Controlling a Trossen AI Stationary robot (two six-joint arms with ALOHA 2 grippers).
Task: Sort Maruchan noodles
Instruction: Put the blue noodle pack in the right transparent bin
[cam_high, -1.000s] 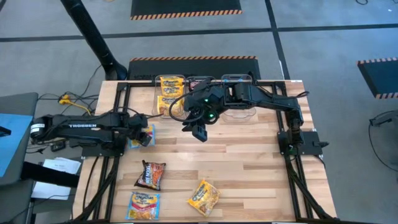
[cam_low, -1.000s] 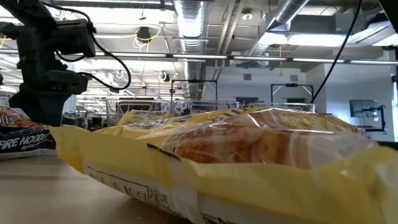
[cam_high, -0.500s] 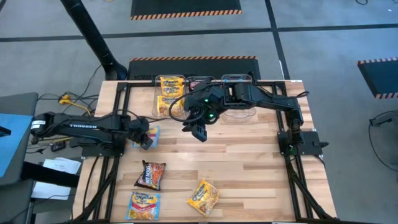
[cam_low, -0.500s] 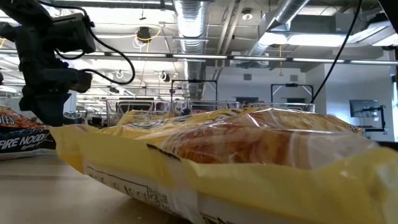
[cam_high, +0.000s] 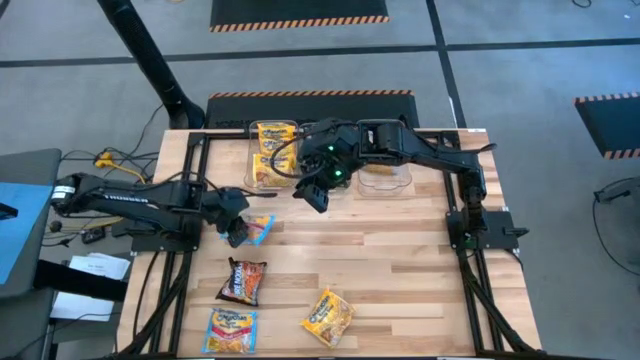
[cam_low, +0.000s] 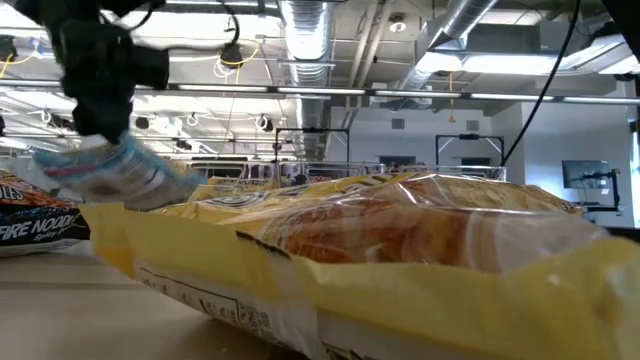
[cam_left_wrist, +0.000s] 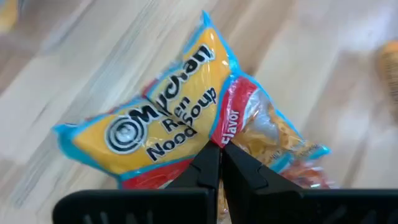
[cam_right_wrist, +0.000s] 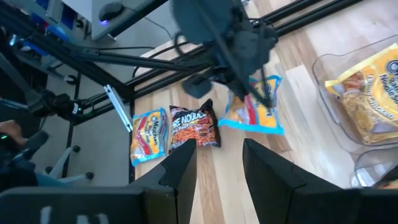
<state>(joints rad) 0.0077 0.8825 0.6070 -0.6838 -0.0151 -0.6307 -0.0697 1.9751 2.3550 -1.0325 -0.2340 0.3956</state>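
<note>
L gripper (cam_high: 238, 232) sits over the left part of the wooden surface (cam_high: 400, 260), fingers clenched tight on a light blue/orange noodle packet (cam_high: 258, 229). In the left wrist view the two dark fingertips (cam_left_wrist: 208, 165) meet on the middle of the packet's (cam_left_wrist: 186, 127) face, pinching the wrapper. In the low view that packet (cam_low: 110, 172) hangs below the gripper, off the surface, blurred. The right wrist view shows it (cam_right_wrist: 255, 106) dangling from the L arm too.

Nearer the front-left: a dark maroon packet (cam_high: 242, 281) lies flat, and a second blue/orange packet (cam_high: 231, 330) just in front of it at the surface's front edge. They lie just beside each other in the right wrist view; can't tell if touching. Right of those, near front-center, a yellow packet (cam_high: 328, 316) lies flat, tilted; it fills the low view (cam_low: 380, 260).

At the back, a clear bin (cam_high: 257, 168) holds yellow packets (cam_high: 272, 135).

R gripper (cam_high: 311, 196) hovers above the back-center of the surface, just right of that bin, fingers (cam_right_wrist: 180, 165) spread apart w/ nothing between them. Another clear bin (cam_high: 385, 180) sits under the R arm, further right.
</note>
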